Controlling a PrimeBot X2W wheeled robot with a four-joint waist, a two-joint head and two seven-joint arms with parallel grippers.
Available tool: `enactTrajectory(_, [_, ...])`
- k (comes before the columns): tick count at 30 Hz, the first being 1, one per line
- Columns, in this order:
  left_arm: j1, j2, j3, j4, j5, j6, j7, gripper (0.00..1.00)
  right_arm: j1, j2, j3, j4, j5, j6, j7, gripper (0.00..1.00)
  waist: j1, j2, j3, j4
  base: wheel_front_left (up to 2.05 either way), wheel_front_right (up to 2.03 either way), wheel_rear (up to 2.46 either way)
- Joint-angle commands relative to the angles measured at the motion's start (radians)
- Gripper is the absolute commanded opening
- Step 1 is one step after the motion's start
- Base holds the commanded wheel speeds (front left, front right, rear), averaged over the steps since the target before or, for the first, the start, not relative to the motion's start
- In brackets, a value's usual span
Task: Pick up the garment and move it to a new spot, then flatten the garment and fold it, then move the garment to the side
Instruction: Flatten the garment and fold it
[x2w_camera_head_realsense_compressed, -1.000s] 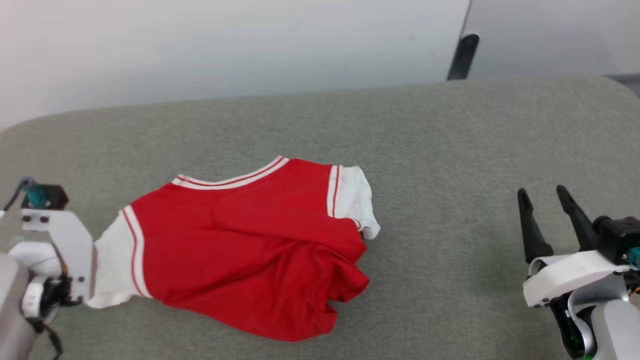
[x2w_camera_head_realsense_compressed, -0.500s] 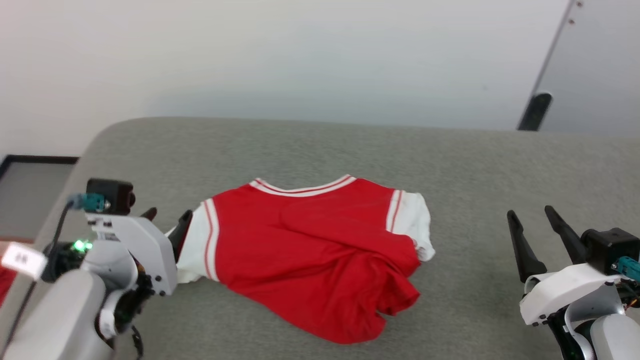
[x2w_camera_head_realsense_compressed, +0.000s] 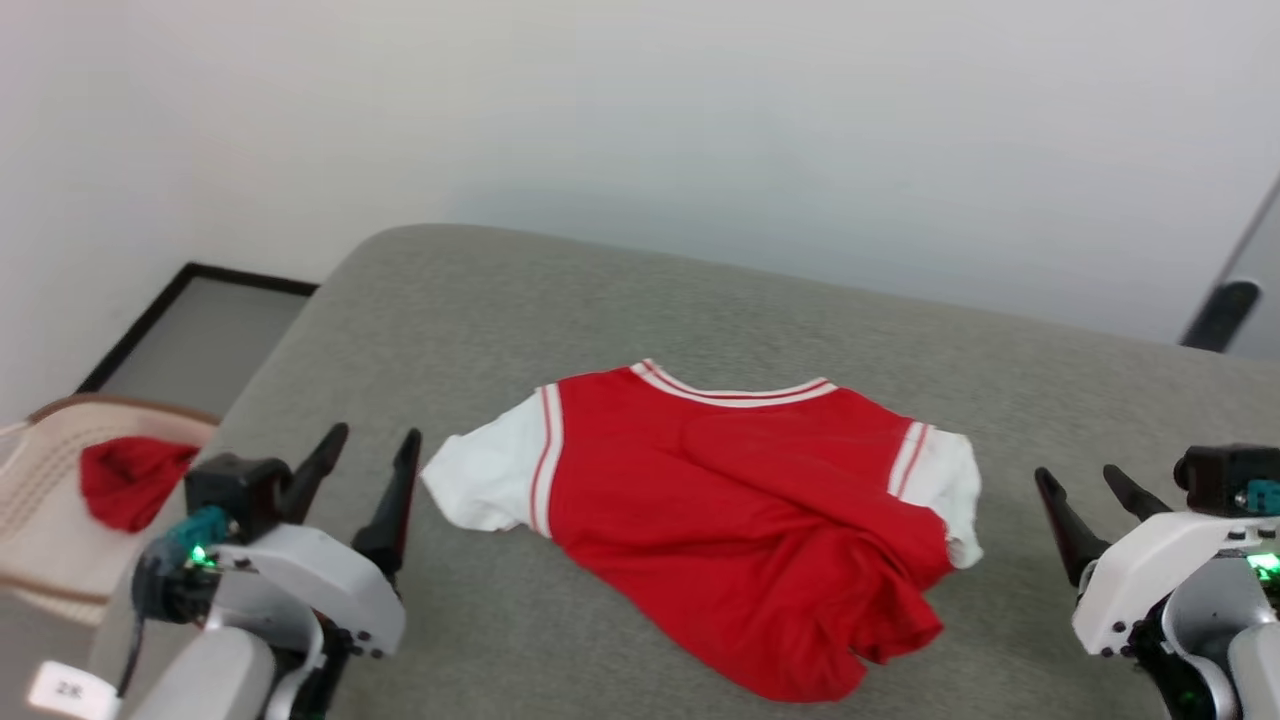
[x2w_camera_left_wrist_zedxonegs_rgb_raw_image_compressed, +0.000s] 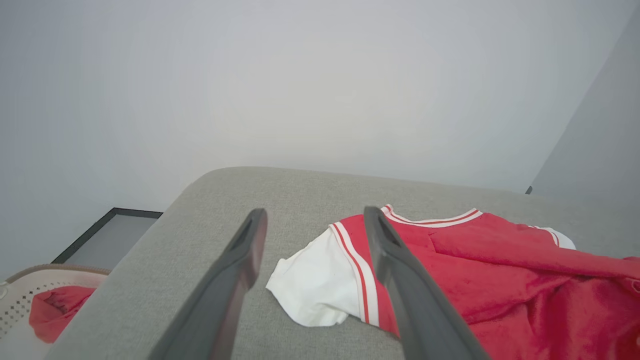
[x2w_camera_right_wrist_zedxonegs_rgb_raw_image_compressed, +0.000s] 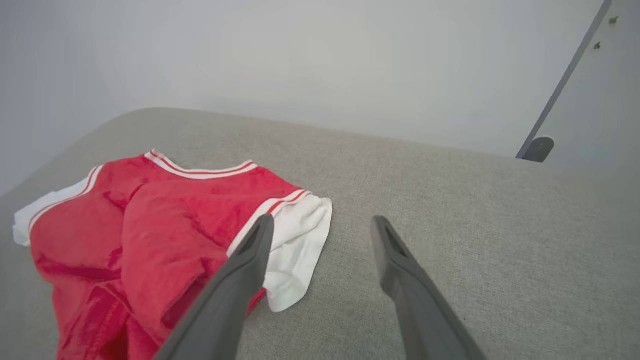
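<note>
The garment (x2w_camera_head_realsense_compressed: 740, 500), a red jersey shirt with white sleeves and striped trim, lies back-up and rumpled on the grey cushioned surface (x2w_camera_head_realsense_compressed: 560, 300); its lower hem is bunched at the right. It also lies in the left wrist view (x2w_camera_left_wrist_zedxonegs_rgb_raw_image_compressed: 475, 270) and the right wrist view (x2w_camera_right_wrist_zedxonegs_rgb_raw_image_compressed: 150, 225). My left gripper (x2w_camera_head_realsense_compressed: 370, 470) hovers open just left of the white sleeve (x2w_camera_head_realsense_compressed: 480, 480), holding nothing. My right gripper (x2w_camera_head_realsense_compressed: 1090, 505) stands open to the right of the other sleeve (x2w_camera_head_realsense_compressed: 950, 480), apart from it.
A beige perforated basket (x2w_camera_head_realsense_compressed: 40, 500) with a plain red cloth bundle (x2w_camera_head_realsense_compressed: 125, 480) sits off the surface's left edge. Grey floor edged by a dark skirting board shows behind it. A white wall stands behind, with a dark handle (x2w_camera_head_realsense_compressed: 1215, 315) at far right.
The head camera has swung left, bringing the basket into view. My left gripper has come off the white sleeve and now points level beside it, open. The right gripper stays open.
</note>
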Motion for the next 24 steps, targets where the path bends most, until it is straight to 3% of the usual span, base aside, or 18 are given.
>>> enactTrajectory(1, [0.012, -0.014, -0.008, -0.003, 0.008, -0.004, -0.017, 1.0, -0.009, -0.008, -0.009, 0.009, 0.012, 0.0, 0.036, 1.0, 0.0, 0.0, 0.007, 0.06, 0.0, 0.0, 0.0])
enactTrajectory(10, [0.014, -0.088, -0.003, -0.002, 0.013, 0.027, -0.121, 1.0, -0.069, -0.042, -0.067, 0.018, 0.018, 0.0, 0.259, 1.0, 0.0, 0.0, 0.11, 0.161, 0.0, 0.0, 0.0])
enactTrajectory(24, [-0.059, -0.191, -0.005, 0.071, 0.031, -0.018, -0.171, 1.0, -0.106, -0.06, -0.089, 0.051, -0.026, 0.0, 0.504, 1.0, 0.0, 0.0, 0.234, 0.26, 0.0, 0.0, 0.0])
